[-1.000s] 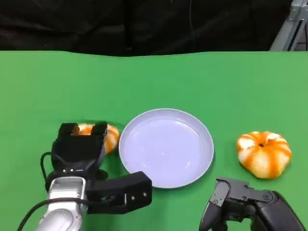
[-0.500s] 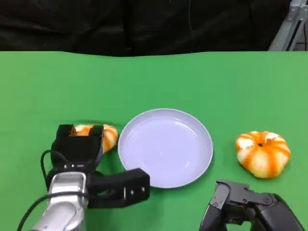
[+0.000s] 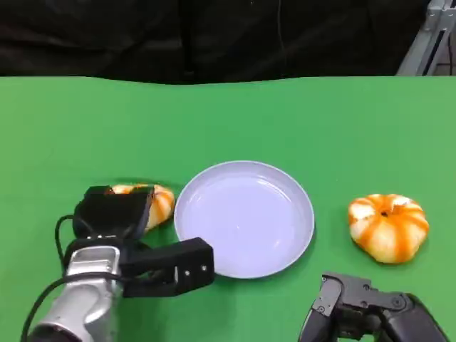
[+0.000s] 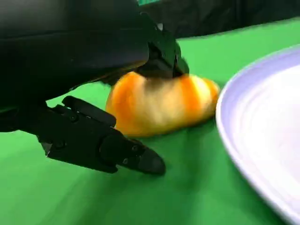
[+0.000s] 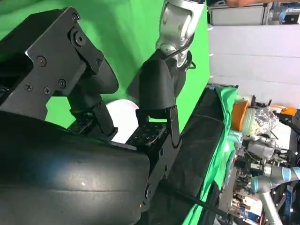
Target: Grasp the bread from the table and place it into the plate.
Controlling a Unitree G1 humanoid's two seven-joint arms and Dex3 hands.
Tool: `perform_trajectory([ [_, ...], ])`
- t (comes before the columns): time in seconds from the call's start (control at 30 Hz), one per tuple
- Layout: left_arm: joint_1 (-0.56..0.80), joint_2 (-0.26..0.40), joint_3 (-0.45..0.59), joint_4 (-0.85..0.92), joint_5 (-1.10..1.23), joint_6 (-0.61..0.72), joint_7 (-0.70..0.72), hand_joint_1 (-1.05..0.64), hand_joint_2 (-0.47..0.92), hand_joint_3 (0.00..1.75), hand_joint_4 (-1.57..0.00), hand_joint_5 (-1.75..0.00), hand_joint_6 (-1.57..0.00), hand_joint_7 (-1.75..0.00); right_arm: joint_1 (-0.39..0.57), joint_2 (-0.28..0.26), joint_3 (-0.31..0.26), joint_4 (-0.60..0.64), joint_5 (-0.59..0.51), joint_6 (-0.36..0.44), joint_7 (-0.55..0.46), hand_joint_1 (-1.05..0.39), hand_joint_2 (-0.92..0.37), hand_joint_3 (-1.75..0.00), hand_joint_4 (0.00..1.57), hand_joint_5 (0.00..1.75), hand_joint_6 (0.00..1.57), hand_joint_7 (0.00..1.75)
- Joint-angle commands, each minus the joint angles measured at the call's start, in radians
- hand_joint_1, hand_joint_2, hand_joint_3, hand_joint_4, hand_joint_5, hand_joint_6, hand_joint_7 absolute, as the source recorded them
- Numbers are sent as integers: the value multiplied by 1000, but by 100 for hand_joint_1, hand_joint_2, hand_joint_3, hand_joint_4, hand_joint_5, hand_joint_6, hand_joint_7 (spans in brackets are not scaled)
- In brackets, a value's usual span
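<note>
While over bread (image 3: 158, 202) (beside plate (image 3: 285, 242)), left robot hand (image 3: 117, 217) touches it.

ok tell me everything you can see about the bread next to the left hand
The bread is a rounded, glossy orange bun with paler stripes. It lies on the green table, just beside the plate rim, apart from it. The left hand covers its near side, fingers open around it. It is not yet lifted.

Plate (image 3: 244, 217) at frame centre, bread (image 3: 151, 202) just left of its rim, left hand (image 3: 114, 217) over the bread, second bread (image 3: 388, 226) at right, right hand (image 3: 356, 313) lower right.
</note>
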Motion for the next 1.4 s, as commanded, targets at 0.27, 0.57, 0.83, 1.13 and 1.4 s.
perform_trajectory([
  [0.27, 117, 89, 44, -32, -40, -174, 162, -30, 89, 2, -89, -175, -134, -12, -15, -14, -18, -3, 22, 4, 5, 7, -27, -153, 88, 168, 76, 145],
  [0.57, 190, 146, 66, -135, -17, -211, 235, -23, 90, 10, -85, -175, -67, -164, -2, -20, -19, 6, 22, -17, 7, 7, -25, -154, 89, 168, 78, 145],
  [0.83, 259, 170, 118, -268, -23, -253, 275, -22, 54, 77, -88, -175, -69, -172, -5, -13, -21, 0, 18, -11, 1, 7, -29, -151, 89, 168, 78, 145],
  [1.13, 309, 166, 191, -448, -45, -266, 256, -17, 36, 124, -95, -175, -75, -175, -8, 4, 1, -5, 20, 4, -10, 8, -31, -150, 85, 172, 75, 146],
  [1.4, 250, 101, 207, -512, -82, -295, 217, -17, 37, 132, -98, -175, -77, -175, -47, 15, 23, 54, -9, -18, -31, 9, -25, -157, 88, 169, 76, 147],
])
